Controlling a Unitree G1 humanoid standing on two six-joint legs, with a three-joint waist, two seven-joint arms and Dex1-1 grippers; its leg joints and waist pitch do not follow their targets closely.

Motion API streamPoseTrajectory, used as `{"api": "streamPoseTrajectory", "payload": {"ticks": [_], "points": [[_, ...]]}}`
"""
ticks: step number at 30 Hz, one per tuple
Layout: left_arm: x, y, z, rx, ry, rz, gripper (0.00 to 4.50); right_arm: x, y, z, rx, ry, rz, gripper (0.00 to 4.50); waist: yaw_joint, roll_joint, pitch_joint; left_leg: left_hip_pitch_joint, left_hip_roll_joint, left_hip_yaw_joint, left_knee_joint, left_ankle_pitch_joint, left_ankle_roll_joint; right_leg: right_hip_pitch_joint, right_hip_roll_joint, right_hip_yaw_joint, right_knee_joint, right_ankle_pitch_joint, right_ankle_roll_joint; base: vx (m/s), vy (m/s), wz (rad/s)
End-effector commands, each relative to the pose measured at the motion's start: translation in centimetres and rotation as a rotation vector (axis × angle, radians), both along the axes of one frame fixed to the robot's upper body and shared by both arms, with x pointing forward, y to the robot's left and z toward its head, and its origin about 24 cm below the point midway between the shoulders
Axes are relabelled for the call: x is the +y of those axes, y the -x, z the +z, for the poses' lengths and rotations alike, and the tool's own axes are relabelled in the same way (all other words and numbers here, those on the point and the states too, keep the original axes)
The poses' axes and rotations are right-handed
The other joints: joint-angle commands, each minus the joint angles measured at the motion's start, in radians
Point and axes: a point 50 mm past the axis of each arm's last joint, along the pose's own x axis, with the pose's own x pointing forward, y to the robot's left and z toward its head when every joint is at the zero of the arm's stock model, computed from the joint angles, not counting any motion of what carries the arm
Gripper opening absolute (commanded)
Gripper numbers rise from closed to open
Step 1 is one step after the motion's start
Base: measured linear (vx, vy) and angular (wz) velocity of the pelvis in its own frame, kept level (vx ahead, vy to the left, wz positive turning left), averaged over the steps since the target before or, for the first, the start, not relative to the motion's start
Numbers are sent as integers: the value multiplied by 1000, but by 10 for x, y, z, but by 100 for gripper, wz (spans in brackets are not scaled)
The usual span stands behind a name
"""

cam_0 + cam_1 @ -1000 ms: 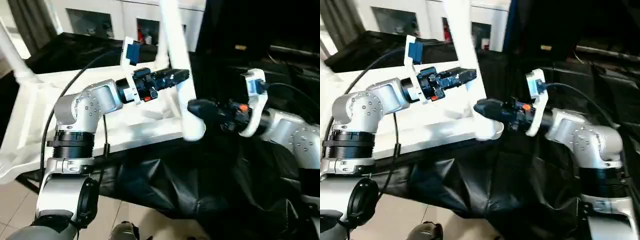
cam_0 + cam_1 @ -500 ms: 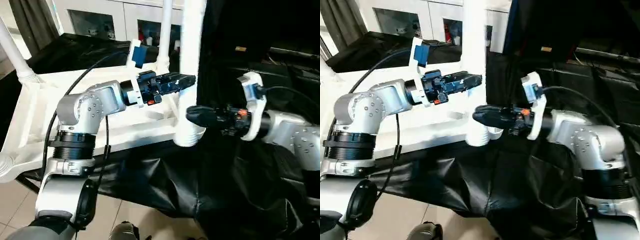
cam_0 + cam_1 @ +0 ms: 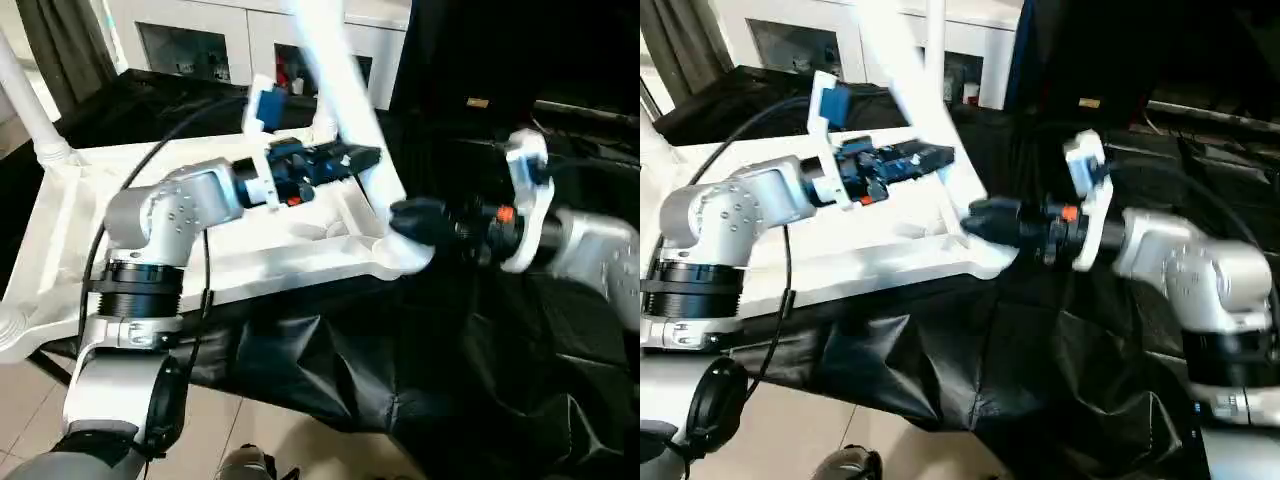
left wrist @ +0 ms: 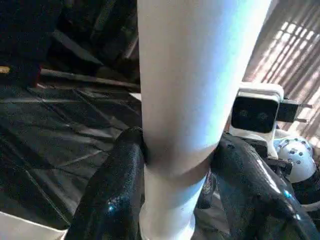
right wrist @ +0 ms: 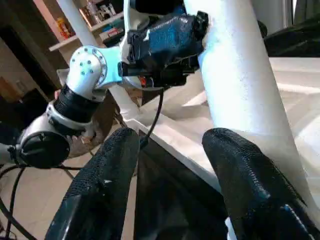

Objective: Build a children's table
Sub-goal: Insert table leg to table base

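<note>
The children's table top point(image 3: 260, 255) lies upside down, white and ribbed. A long white leg point(image 3: 345, 90) leans over it, its lower end at the near right corner socket point(image 3: 402, 256). My left gripper point(image 3: 365, 160) is shut on this leg partway up; in the left wrist view both black fingers point(image 4: 122, 185) press its sides. My right gripper point(image 3: 405, 218) sits at the leg's foot. In the right wrist view its fingers point(image 5: 245, 190) stand apart, with the leg point(image 5: 240, 90) beside one finger and nothing between them. Two other legs point(image 3: 30, 110) point(image 3: 325, 115) stand in the far corners.
Black cloth point(image 3: 400, 380) drapes the support under the top and falls toward the tiled floor point(image 3: 20, 420). A white cabinet with glass doors point(image 3: 200, 40) stands behind. A black cable point(image 3: 150, 170) loops over my left forearm.
The held leg stood nearly upright half a second ago and now leans with its top to the left. My right gripper's fingers have spread and come off the leg's foot.
</note>
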Motion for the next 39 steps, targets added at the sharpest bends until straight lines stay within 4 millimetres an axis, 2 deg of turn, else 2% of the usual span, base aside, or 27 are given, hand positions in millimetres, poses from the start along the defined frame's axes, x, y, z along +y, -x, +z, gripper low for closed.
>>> {"api": "streamPoseTrajectory", "payload": {"ticks": [1, 6, 10, 13, 14, 20, 24, 26, 29, 34, 35, 37, 39], "points": [[-11, 2, 4, -11, 20, -71, 188, -9, -3, 4, -15, -5, -63, 255, 4, -14, -102, 28, 26, -14, -65, -198, -22, 51, -37, 26, -66, -204, -203, 0, 0, 0], [-10, -8, 2, -4, 9, 8, 188, -5, 2, 6, -13, -41, -15, 255, 8, -15, -103, 26, 25, -14, -63, -187, -13, 53, -37, 25, -63, -172, -215, 0, 0, 0], [-9, -15, -2, -3, -21, 53, 186, -1, 3, 6, -17, -52, 5, 255, 9, -14, -103, 24, 23, -15, -63, -195, -16, 54, -38, 25, -65, -185, -205, 0, 0, 0], [-7, -14, -3, -10, -33, 23, 186, -1, -1, 6, -28, -55, -34, 255, 6, -13, -103, 24, 25, -17, -65, -195, -23, 54, -39, 24, -63, -188, -203, 0, 0, 0], [-7, -13, -3, -11, -40, 13, 186, -2, -3, 7, -31, -52, -48, 255, 5, -14, -105, 26, 25, -16, -63, -190, -24, 53, -38, 24, -61, -176, -213, 0, 0, 0], [-1, -11, -11, -25, -112, -29, 186, -14, -9, 13, -57, -37, -102, 255, 6, -9, -103, 28, 26, -15, -65, -208, -32, 52, -38, 24, -62, -188, -217, 0, 0, 0], [0, -4, -9, -45, -117, -107, 186, -17, -11, 5, -56, 47, -117, 255, 7, -5, -104, 29, 27, -16, -66, -210, -42, 52, -37, 24, -60, -181, -221, 0, 0, 0], [-4, 3, -2, -69, -95, -181, 186, -13, -8, -2, -35, 74, -87, 255, 6, 1, -104, 29, 25, -15, -64, -217, -41, 52, -36, 24, -56, -155, -240, 0, 0, 0], [-8, 8, 4, -96, -84, -236, 186, -7, -4, -7, -16, 77, -55, 255, 7, 0, -105, 29, 26, -15, -64, -225, -34, 54, -37, 23, -57, -148, -255, 0, 0, 0], [-16, 13, 10, -117, -76, -291, 186, 4, -1, -16, 5, 93, -6, 255, 7, -2, -102, 30, 27, -16, -65, -245, -35, 53, -37, 24, -61, -204, -238, 0, 0, 0], [-18, 14, 11, -124, -80, -296, 186, 8, 1, -17, 14, 85, 14, 255, 6, -2, -102, 30, 27, -16, -66, -247, -36, 53, -37, 24, -62, -209, -236, 0, 0, 0], [-20, 13, 11, -132, -87, -292, 186, 11, 2, -18, 24, 74, 39, 255, 6, -7, -102, 30, 27, -16, -66, -247, -35, 51, -38, 24, -62, -217, -232, 0, 0, 0], [-20, 12, 11, -133, -87, -286, 186, 13, 3, -18, 26, 72, 47, 255, 6, -5, -103, 30, 28, -16, -66, -240, -37, 51, -39, 25, -61, -210, -234, 0, 0, 0]]}}
